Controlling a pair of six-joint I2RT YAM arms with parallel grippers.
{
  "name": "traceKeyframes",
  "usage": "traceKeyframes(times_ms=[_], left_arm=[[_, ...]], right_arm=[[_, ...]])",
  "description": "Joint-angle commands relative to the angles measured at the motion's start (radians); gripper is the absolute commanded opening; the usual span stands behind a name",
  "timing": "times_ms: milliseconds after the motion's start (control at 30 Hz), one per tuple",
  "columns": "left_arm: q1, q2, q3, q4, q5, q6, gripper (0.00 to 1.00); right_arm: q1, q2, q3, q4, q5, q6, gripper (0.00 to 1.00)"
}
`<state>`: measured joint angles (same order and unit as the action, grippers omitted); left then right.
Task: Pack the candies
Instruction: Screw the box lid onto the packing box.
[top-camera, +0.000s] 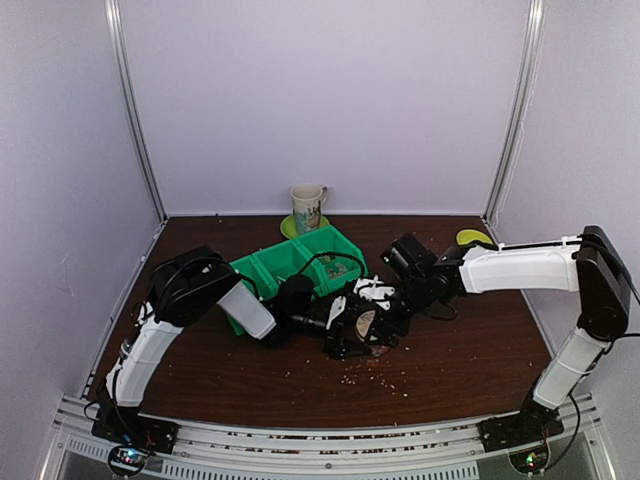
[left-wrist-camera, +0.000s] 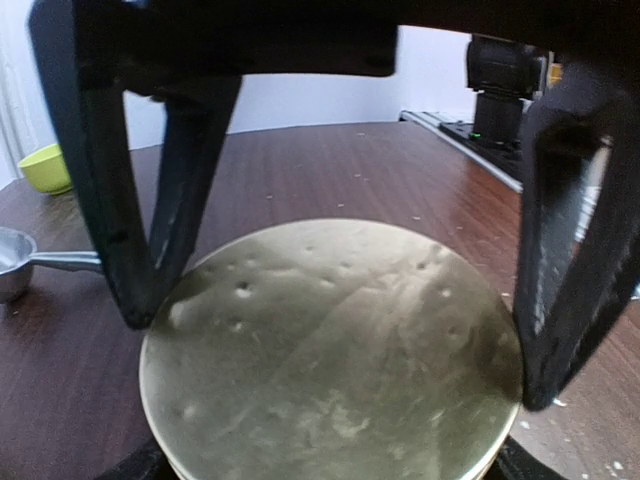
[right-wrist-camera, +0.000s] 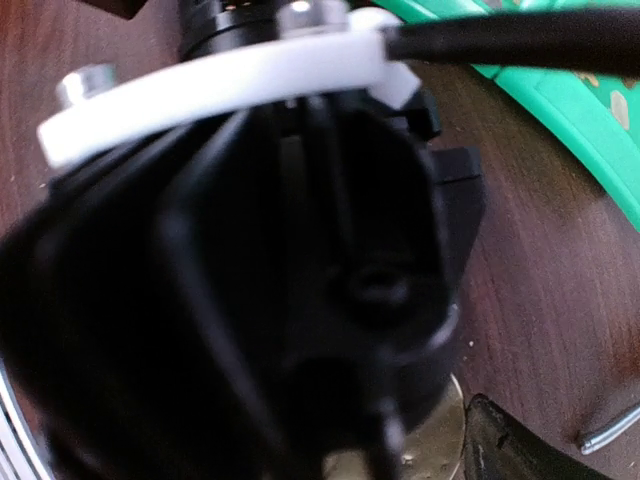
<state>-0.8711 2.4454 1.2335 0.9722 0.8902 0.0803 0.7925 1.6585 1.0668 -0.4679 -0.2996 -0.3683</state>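
**Two arms crowd one lid while candies lie loose**

My left fingers (left-wrist-camera: 150, 230) look clamped across the round tan lid (left-wrist-camera: 330, 350), one against each side of its rim. The right fingers (top-camera: 375, 300) sit just beside them. I cannot tell whether they are released or clenched, because the right wrist view is filled by a black blur.

That blindness is my main worry. With both wrists this close, a small move could knock them together. It could also lever the lid out of a grip that bears only on its edge. The candies (top-camera: 390, 380) lie scattered on the worktop (top-camera: 480, 350) on the near side of the fingers, and a dragged wrist would sweep them further.

Beyond the left fingers, a metal scoop (left-wrist-camera: 15, 265) and a yellow-green bowl (left-wrist-camera: 45, 168) rest on dark wood grain. A green bin (top-camera: 295, 262) stands behind the fingers, and a mug (top-camera: 308, 207) sits against pale lilac walls.
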Motion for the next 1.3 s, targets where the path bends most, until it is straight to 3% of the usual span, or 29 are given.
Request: traceKeyframes(times_ms=[0,133,433,733,967,1267], left_arm=[[-0.002,0.011,0.007,-0.130,-0.188,0.012,0.65],[-0.002,0.006,0.009,-0.151,-0.216,0.016,0.65],[-0.003,0.006,0.009,-0.158,-0.209,0.024,0.65],[-0.002,0.008,-0.007,-0.102,-0.072,0.021,0.65],[-0.002,0.027,-0.018,0.016,0.142,-0.035,0.65],[-0.005,0.026,-0.028,0.039,0.186,-0.038,0.65]], right_arm=[[0.022,0.044,0.021,0.077,0.194,0.266,0.88],[0.031,0.088,0.068,0.066,0.261,0.405,0.89],[0.040,0.048,0.055,0.072,0.302,0.407,0.99],[0.006,-0.121,-0.038,0.050,0.177,0.131,0.99],[-0.007,-0.216,-0.159,0.046,0.027,-0.190,0.99],[-0.007,-0.152,-0.123,0.028,-0.110,-0.301,1.00]])
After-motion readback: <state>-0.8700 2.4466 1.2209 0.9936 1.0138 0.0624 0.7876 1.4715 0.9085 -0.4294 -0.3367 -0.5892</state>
